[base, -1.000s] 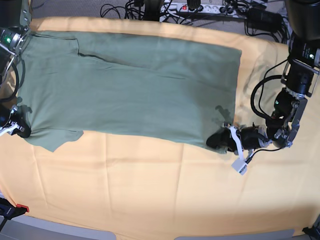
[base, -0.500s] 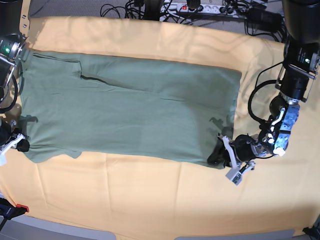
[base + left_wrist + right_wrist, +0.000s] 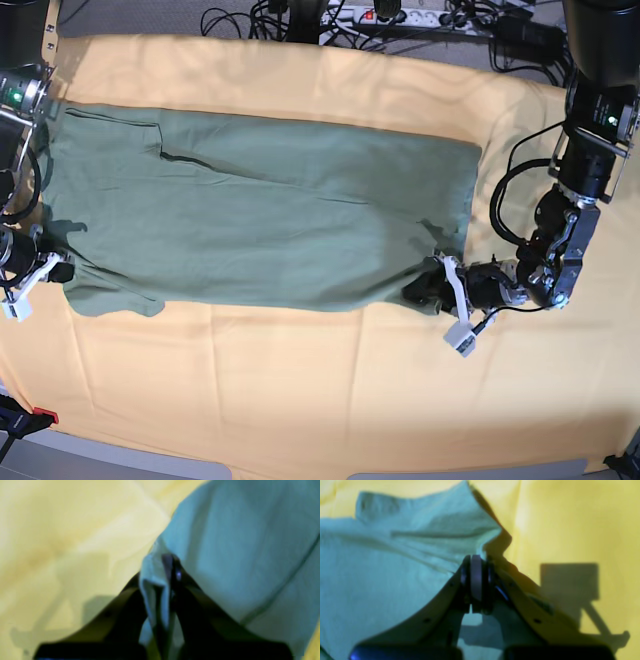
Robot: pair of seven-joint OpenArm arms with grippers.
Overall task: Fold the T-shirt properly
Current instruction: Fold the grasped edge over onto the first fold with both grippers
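Base view: T-shirt (image 3: 270, 215) lies flat on the yellow-orange cloth (image 3: 320, 390) covering the table, long axis running between the two tools. Left tool (image 3: 425, 290) is clamped on the near corner at one end; right tool (image 3: 55, 272) is clamped on the near corner at the other end.

Change over the last second: both tools have carried their corners inward, toward the shirt's middle line. The near edge still runs fairly straight. The flap beside the right tool still hangs out. Far edge has shifted toward the near side.

Left wrist view: left tool's jaws are pressed together with a bunched fold of green fabric (image 3: 155, 590) pinched between them; cloth shows just beside the pinch, shirt body spreads away on the other side.

Right wrist view: right tool (image 3: 476, 577) narrow, jaws together at the shirt's edge (image 3: 492, 533); fabric ahead of the tips ripples into shallow creases. Grip on fabric is less plain here, blurred, but the edge meets the tips.

Judgement: lengthwise fold under way, early. Both corners need lifting and carrying over toward the far edge together; uneven travel would skew the fold line.
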